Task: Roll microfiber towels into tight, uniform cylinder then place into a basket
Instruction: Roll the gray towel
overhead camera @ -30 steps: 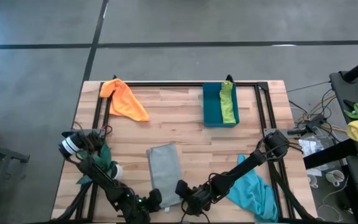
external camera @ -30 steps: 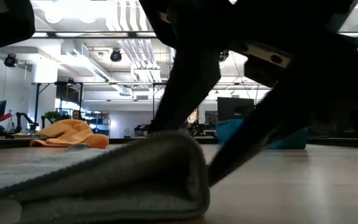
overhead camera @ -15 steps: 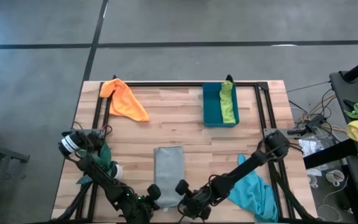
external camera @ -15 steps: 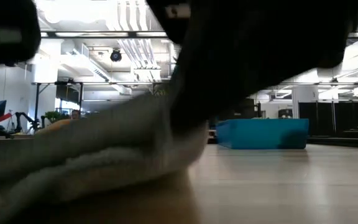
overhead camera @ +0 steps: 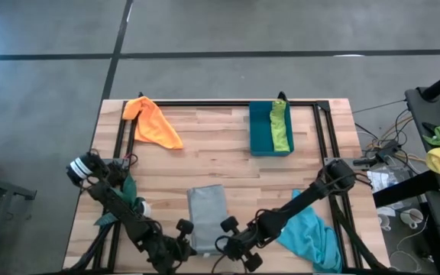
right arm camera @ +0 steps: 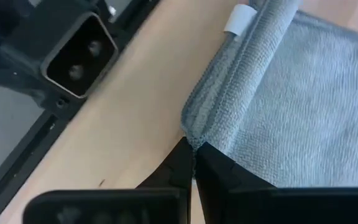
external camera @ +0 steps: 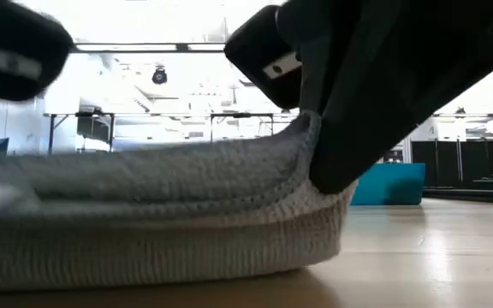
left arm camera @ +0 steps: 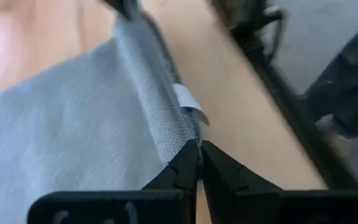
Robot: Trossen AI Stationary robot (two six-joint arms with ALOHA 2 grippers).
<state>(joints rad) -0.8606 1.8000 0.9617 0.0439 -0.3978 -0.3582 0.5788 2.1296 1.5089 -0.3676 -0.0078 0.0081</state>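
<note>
**Both grippers pinching the grey towel's near corners**

Left gripper (left arm camera: pixel 197 158): fingers pressed together on a corner of the grey towel (overhead camera: pixel 207 206), at the rolled-over hem, low centre of the wrist frame. A white tag (left arm camera: pixel 189 103) sticks out of the fold just beyond.

Right gripper (right arm camera: pixel 193 155): fingers likewise closed on the opposite corner of the same folded edge.

High view: both grippers meet at the bottom centre, left gripper (overhead camera: pixel 182 235) and right gripper (overhead camera: pixel 229 233) flanking the towel's lower end.

Low view: towel edge lifted and curled over, filling the foreground.

Turquoise towel (overhead camera: pixel 312 238) lies lower right, under the right arm. Orange towel (overhead camera: pixel 153 122) upper left. Basket (overhead camera: pixel 261 128) upper centre-right, lime green towel (overhead camera: pixel 280 127) lying inside along its right wall.
</note>
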